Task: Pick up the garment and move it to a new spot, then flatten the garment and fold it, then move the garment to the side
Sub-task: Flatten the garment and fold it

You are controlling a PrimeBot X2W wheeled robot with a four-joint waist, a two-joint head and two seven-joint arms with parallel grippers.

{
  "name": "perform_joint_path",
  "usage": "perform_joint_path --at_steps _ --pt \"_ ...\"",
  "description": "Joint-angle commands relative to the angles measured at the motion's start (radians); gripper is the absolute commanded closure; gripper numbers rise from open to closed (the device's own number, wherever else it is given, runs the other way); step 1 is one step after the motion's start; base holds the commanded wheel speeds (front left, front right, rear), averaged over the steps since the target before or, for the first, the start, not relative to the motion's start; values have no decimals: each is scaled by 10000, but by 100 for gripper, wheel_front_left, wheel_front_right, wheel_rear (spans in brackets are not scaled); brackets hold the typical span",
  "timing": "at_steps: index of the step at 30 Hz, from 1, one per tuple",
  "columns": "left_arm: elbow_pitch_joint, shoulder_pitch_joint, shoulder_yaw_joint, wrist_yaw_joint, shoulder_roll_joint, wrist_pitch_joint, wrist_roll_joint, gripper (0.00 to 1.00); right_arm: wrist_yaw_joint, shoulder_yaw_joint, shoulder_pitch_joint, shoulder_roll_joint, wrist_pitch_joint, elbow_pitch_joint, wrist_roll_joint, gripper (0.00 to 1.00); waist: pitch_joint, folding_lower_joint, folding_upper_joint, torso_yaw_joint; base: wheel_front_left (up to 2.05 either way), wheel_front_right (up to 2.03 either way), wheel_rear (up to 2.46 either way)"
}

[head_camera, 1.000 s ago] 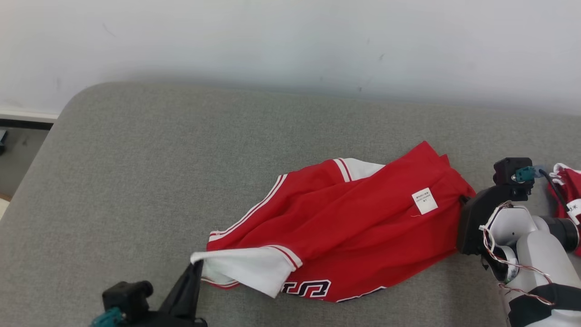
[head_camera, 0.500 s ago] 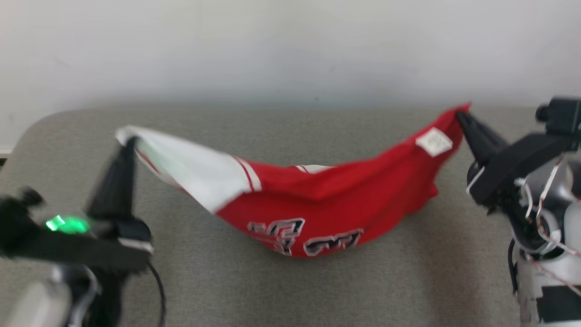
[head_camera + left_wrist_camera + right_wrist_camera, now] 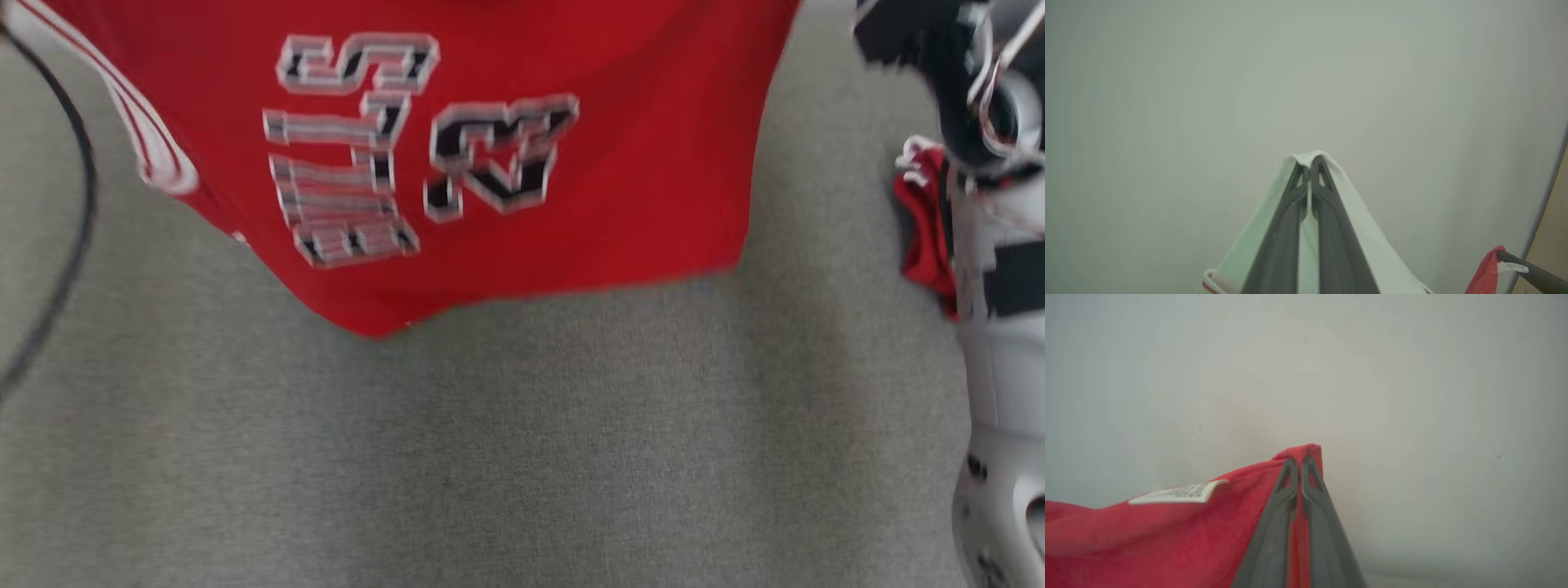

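Red garment (image 3: 645, 163), corners pinched between both jaws

Head view blurring all over, letters on garment (image 3: 637, 163) smearing. Soft, even light falling everywhere. Wrist views looking sharper, pale wall (image 3: 1208, 81) glowing softly, corners dimming a little.

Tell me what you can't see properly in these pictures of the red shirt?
- Top of the shirt, head view: cut off by the picture's top edge.
- Letters on it, head view: smeared by motion blur, but still readable.
- Red cloth at the right, head view: partly hidden behind the pale arm.
- Label, right wrist view: print too small to read.
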Motion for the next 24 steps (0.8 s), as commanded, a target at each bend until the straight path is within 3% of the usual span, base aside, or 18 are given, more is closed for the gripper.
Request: perform_joint_path --at_steps 1,10,15,19,24 --pt "323 -609 -13 -77 28 -145 261 100 -21 41 -462 149 -404 284 -182 100 2119 -4 -1 -943 0 0 0" --pt "2111 -4702 28 -614 -289 -2492 1756 100 -21 -792 -3595 557 -3479 2652 -1704 100 2577 -4 -1 -1368 0 0 0" --pt "2638 -5643 215 -1131 -512 -3643 2120 100 -23 -1170 -4331 394 -4393 3453 -2668 100 2755 -4 -1 -1309 0 0 0" --pt "3189 -4530 474 -1397 -757 -3860 2073 100 -23 -1010 -4072 164 -4622 4034 -3292 100 2988 -4 -1 -1103 0 0 0" --pt "2677 -1241 1705 -1560 -1385 -3896 2287 100 -23 73 -2938 72 -4649 5008 -2844 100 2986 -4 -1 -784 0 0 0"
